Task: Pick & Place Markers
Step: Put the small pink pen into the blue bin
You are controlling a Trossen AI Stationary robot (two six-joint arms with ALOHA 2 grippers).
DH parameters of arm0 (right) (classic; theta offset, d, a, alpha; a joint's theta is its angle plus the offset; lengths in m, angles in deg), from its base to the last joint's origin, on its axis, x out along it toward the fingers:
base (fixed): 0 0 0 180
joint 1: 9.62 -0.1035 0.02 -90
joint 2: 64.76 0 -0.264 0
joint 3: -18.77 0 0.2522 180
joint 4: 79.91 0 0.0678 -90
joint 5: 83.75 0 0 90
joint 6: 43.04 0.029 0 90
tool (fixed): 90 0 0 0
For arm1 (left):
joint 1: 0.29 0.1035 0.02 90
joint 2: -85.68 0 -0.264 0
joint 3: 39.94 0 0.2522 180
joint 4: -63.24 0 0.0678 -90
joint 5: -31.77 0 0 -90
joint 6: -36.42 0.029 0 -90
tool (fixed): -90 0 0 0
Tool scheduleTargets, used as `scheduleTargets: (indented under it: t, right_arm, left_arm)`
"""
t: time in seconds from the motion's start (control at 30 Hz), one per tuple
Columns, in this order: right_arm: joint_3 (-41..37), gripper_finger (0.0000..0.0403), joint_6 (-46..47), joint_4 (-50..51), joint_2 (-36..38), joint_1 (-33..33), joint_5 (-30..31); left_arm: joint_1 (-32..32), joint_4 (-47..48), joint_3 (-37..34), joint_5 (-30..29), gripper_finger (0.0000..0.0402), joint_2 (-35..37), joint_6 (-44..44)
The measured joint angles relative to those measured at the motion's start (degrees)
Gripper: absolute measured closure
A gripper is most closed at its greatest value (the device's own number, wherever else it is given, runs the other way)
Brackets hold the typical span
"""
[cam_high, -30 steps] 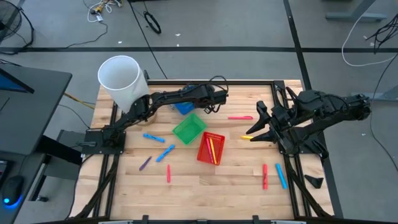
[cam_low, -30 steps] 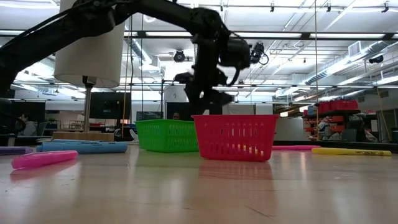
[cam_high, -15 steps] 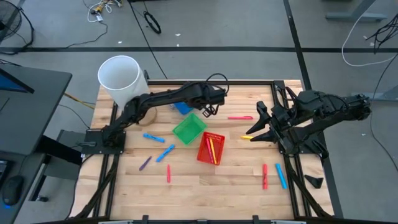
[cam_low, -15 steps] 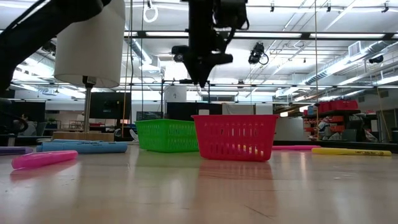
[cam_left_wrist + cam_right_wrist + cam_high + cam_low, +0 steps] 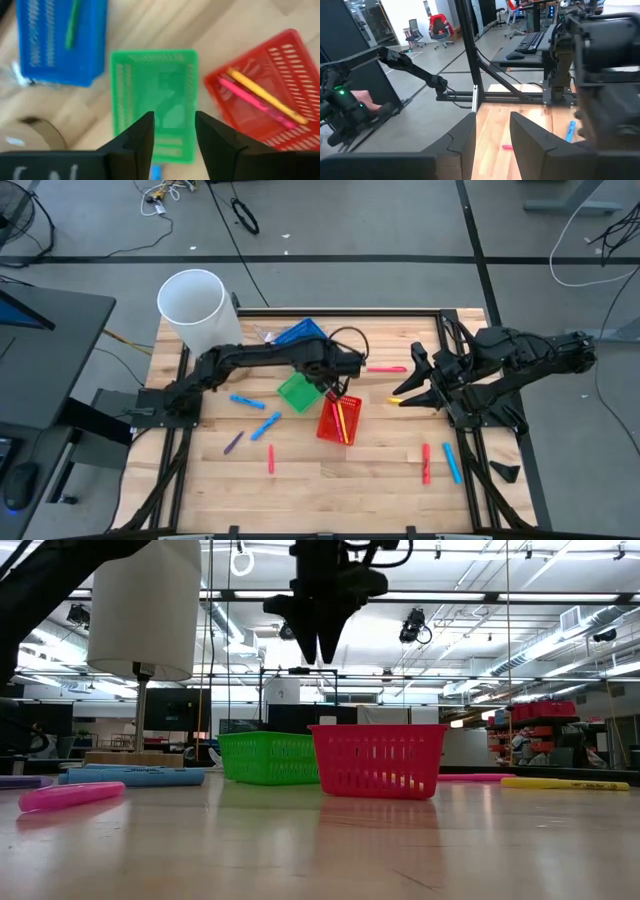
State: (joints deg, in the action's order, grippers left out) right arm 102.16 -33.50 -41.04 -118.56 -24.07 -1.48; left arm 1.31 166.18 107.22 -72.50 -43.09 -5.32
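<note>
Fingers of the left gripper stand apart with nothing between them, hanging above the middle of the table over the green basket, just left of the red basket. The right gripper waits at the right edge of the table, fingers parted and empty.

The red basket already holds a yellow marker and a pink marker; the blue basket at the far side holds a green marker. Loose markers lie well apart on the wood: blue marker, second blue marker, purple marker and red marker to the near left.

My judgement: the arm is between picks. To do the next one well, swing left and nearer, clear of the basket rims, turn the fingers across the blue marker's length, descend straight, and close at its middle.
</note>
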Motion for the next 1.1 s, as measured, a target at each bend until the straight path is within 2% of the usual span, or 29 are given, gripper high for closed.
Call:
scheduleTargets:
  t: [0.33,0.43,0.63,0.83,0.93,1.0,1.1]
  right_arm:
    - [0.0,0.0282,-0.2,0.2,-0.3,0.0,0.1]
    - [0.0,0.0282,-2.2,1.5,-0.1,0.0,-1.9]
    - [0.0,0.0282,-2.5,6.2,0.2,0.0,-2.2]
    - [0.0,0.0282,-2.0,9.9,0.2,0.0,-2.2]
    - [0.0,0.0282,3.5,10.3,0.2,0.0,-2.3]
    - [0.0,0.0282,7.3,10.7,0.2,0.0,-2.3]
    - [0.0,0.0282,8.3,12.0,0.2,0.0,-2.3]
  left_arm:
    - [-5.9,0.9,0.0,2.4,0.0173,-0.1,-11.4]
    - [-7.8,0.9,0.0,2.6,0.0158,-0.1,-15.5]
    - [-13.1,0.9,0.0,1.7,0.0142,-0.1,-22.6]
    - [-19.0,0.9,0.0,-4.2,0.0140,-0.1,-30.3]
    - [-21.9,0.5,0.0,-8.1,0.0140,-0.1,-34.9]
    - [-23.9,0.4,0.0,-11.9,0.0140,0.1,-37.6]
    - [-27.4,0.8,0.0,-21.3,0.0140,0.9,-40.5]
